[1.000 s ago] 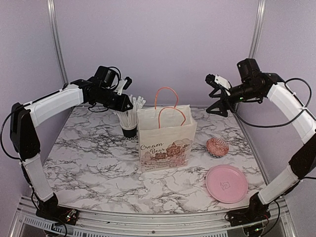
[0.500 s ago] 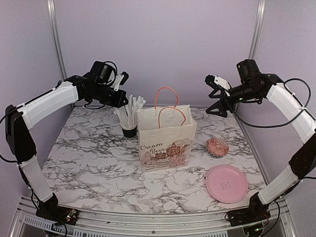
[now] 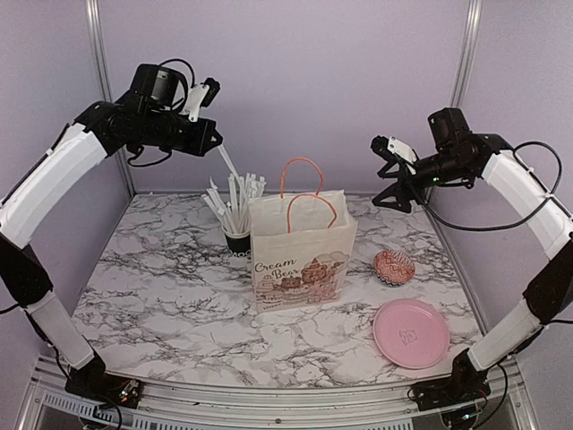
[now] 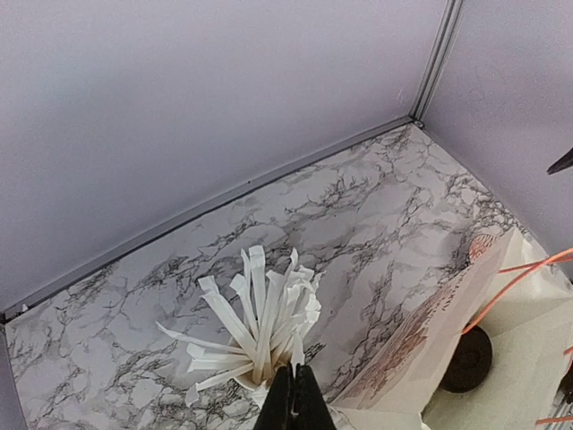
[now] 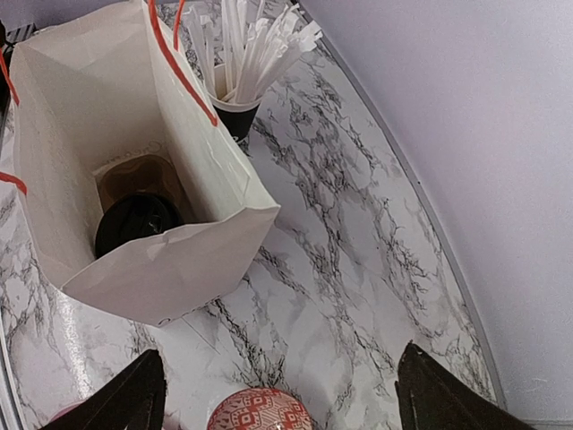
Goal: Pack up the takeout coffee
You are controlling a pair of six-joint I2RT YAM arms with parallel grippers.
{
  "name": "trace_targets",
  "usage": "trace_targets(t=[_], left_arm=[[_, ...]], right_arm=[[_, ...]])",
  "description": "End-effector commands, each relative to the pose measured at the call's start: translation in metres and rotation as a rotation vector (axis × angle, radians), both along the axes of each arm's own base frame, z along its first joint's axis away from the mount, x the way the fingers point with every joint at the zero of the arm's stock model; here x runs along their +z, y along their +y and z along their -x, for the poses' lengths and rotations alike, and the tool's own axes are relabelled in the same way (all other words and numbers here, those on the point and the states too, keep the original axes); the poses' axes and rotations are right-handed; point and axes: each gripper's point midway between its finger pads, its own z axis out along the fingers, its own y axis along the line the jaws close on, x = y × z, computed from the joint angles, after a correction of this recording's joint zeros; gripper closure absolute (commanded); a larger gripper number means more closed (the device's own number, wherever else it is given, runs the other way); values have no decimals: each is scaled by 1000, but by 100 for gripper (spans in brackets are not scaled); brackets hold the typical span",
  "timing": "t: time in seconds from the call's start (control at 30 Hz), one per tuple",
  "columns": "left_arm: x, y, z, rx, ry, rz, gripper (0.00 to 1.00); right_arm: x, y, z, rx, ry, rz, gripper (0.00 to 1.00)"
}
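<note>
Two arms are up over the marble tabletop (image 3: 170,296), both toward its far edge.

Left claw (image 3: 215,143): high above the far left corner, jaws narrow, pinched on a single white straw (image 3: 225,162). The straw hangs tilted from the tips, its lower end near the tops of the other straws. The left wrist view shows the fingers (image 4: 282,403) pressed together.

Right claw (image 3: 378,173): jaws spread wide, hovering over the far right corner, well apart from everything on the table.

Takeout coffee (image 5: 134,224): down inside the paper bag (image 3: 300,255), lid on. Only the round black lid shows, seen from above. It sits on a brown cardboard piece (image 5: 134,179); the detail there is unclear. The bag stands upright mid-table, a little toward the far edge, mouth open, orange handles up.

Black cup of straws (image 3: 235,240): just beside the bag's left side; I cannot tell if they touch.

Red patterned round item (image 3: 393,266): right of the bag, near the right edge.

Pink plate (image 3: 410,333): by the near right corner, apart from the patterned item.
</note>
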Motion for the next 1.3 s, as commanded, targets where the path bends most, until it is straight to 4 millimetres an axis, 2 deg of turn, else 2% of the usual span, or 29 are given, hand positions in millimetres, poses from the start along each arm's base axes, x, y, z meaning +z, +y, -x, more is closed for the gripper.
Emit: trace_targets(t=[0.0, 0.13, 0.23, 0.33, 0.47, 0.57, 0.7, 0.83, 0.97, 1.13, 1.23, 1.27], left_arm=[[71, 29, 40, 15, -124, 42, 100], [124, 30, 80, -73, -204, 147, 100], [151, 33, 104, -111, -261, 187, 100], [157, 30, 122, -179, -255, 214, 100], [151, 18, 140, -282, -197, 250, 100], [133, 8, 146, -327, -143, 237, 100], [89, -6, 139, -345, -50, 166, 100], [55, -35, 143, -419, 39, 122, 100], [24, -60, 137, -456, 60, 23, 100], [-24, -82, 118, -435, 92, -191, 100], [-40, -98, 118, -464, 113, -233, 100], [-43, -105, 119, -482, 124, -228, 92]], right_arm=[[14, 5, -10, 1, -21, -35, 14], [17, 8, -14, 3, -16, -51, 13], [20, 11, -17, 3, -12, -67, 13], [20, 12, -20, -1, -7, -81, 13], [19, 15, -23, -5, 15, -96, 13], [21, 16, -23, -7, 18, -109, 14], [28, 13, -37, -76, -5, -129, 14], [26, 15, -39, -74, 12, -137, 14], [26, 17, -39, -68, 18, -144, 14], [27, 18, -40, -63, 21, -155, 14], [26, 19, -39, -60, 24, -154, 14], [25, 19, -39, -61, 26, -153, 14]])
